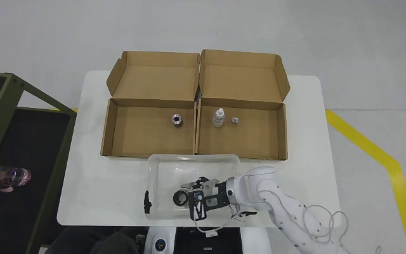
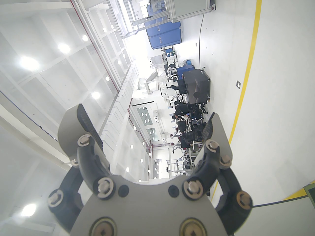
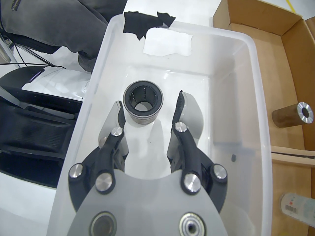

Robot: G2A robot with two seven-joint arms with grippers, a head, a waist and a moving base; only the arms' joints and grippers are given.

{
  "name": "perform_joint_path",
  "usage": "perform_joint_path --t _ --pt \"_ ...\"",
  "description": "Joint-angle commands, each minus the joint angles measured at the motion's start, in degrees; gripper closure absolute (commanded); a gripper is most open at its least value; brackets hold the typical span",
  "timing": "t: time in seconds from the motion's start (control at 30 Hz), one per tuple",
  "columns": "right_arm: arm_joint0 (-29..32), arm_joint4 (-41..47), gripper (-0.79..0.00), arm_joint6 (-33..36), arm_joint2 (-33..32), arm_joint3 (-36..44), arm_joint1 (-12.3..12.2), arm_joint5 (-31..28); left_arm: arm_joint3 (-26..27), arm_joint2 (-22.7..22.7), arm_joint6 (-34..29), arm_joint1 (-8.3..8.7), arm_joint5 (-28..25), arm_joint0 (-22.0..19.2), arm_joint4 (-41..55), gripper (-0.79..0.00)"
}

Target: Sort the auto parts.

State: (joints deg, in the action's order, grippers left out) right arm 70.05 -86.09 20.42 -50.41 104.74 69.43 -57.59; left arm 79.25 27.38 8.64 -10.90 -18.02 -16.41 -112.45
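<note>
My right pincer (image 3: 150, 110) hangs inside the clear bin (image 3: 256, 99), released, its fingers spread to either side of the black bearing (image 3: 143, 104). The bearing stands on end on the bin's floor, towards the end wall that bears black tape (image 3: 142, 24). My left pincer (image 2: 147, 115) is released too, grasping nothing. Beyond the bin on the tabletop (image 1: 89, 184), one cardboard box (image 1: 139, 130) holds a metal cylinder (image 1: 176, 119), its neighbour (image 1: 260, 133) a small bottle (image 1: 218, 117) and a small metal part (image 1: 234, 120)

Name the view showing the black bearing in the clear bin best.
Right wrist view: the bearing sits close, bore and rim plain. Top view shows the bearing small inside the bin. Left wrist view points elsewhere.
</note>
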Motion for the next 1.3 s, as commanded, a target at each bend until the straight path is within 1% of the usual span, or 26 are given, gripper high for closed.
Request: perform_joint_path --t 0.0,0.23,0.33,0.37,0.63,0.73,0.83,0.87,0.9,0.93,1.07,1.27 --pt "-0.4 -0.5 -0.406 -0.3 0.7 -0.8 0.1 0.3 0.0 0.0 0.0 0.0 0.0 0.0 0.0 -0.785" --pt "-2.5 -2.0 -0.465 -1.2 3.6 -3.7 0.5 1.1 0.0 0.0 0.0 0.0 0.0 0.0 0.0 -0.785" --pt "-3.7 -2.3 -0.48 -1.6 5.2 -5.1 0.9 1.9 0.0 0.0 0.0 0.0 0.0 0.0 0.0 -0.785" --pt "-4.2 -2.4 -0.502 -1.8 5.8 -5.5 1.0 2.2 0.0 0.0 0.0 0.0 0.0 0.0 0.0 -0.785" --pt "-7.6 -1.9 -0.563 -3.0 9.0 -9.3 2.2 4.1 0.0 0.0 0.0 0.0 0.0 0.0 0.0 -0.785" --pt "-8.6 -1.0 -0.557 -3.3 9.8 -10.9 2.5 4.2 0.0 0.0 0.0 0.0 0.0 0.0 0.0 -0.785" --pt "-9.4 -0.4 -0.52 -3.4 10.6 -12.2 2.9 4.2 0.0 0.0 0.0 0.0 0.0 0.0 0.0 -0.785" --pt "-9.6 -0.1 -0.493 -3.5 10.8 -12.5 3.0 4.2 0.0 0.0 0.0 0.0 0.0 0.0 0.0 -0.785" --pt "-9.8 0.1 -0.465 -3.6 11.1 -12.8 3.1 4.0 0.0 0.0 0.0 0.0 0.0 0.0 0.0 -0.785" --pt "-10.0 0.4 -0.391 -3.9 11.3 -13.1 3.1 3.9 0.0 0.0 0.0 0.0 0.0 0.0 0.0 -0.785" --pt "-10.6 1.3 -0.348 -5.1 11.9 -14.0 3.4 4.0 0.0 0.0 0.0 0.0 0.0 0.0 0.0 -0.785" --pt "-11.4 2.7 -0.249 -7.7 12.2 -15.8 3.7 4.1 0.0 0.0 0.0 0.0 0.0 0.0 0.0 -0.785"
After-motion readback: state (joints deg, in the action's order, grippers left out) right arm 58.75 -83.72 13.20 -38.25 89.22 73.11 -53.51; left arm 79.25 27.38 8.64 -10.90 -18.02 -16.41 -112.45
